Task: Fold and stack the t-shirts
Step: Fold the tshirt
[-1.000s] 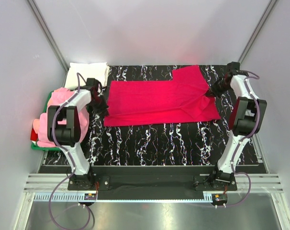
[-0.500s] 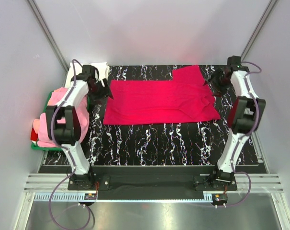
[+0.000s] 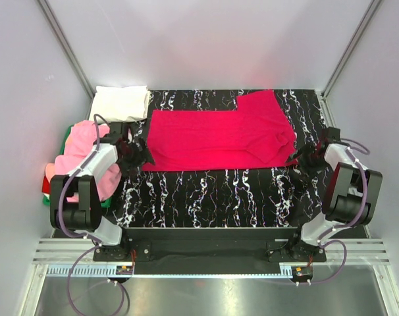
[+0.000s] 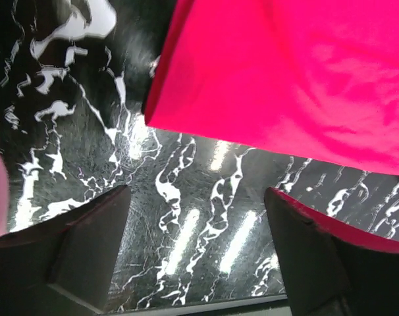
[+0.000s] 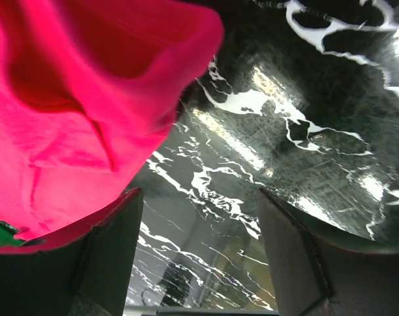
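Note:
The crimson-red t-shirt (image 3: 219, 139) lies spread flat across the far half of the black marbled table (image 3: 219, 197), one sleeve sticking out toward the back right. My left gripper (image 3: 145, 158) hovers open at the shirt's near left corner. In the left wrist view the red t-shirt (image 4: 285, 72) lies just ahead of the left gripper (image 4: 196, 243), with only bare table between the fingers. My right gripper (image 3: 297, 160) stands open at the near right corner. In the right wrist view the red t-shirt (image 5: 74, 99) bunches up to the left of the right gripper (image 5: 199, 257), which holds nothing.
A folded white t-shirt (image 3: 120, 103) lies at the table's back left corner. A crumpled pink t-shirt (image 3: 81, 158) is heaped on a green tray (image 3: 65, 135) left of the table. White walls close in on both sides.
Both grippers have opened and let go of the red shirt's side edges. They rose toward the back, then swung down to the shirt's near corners. The shirt stays flat.

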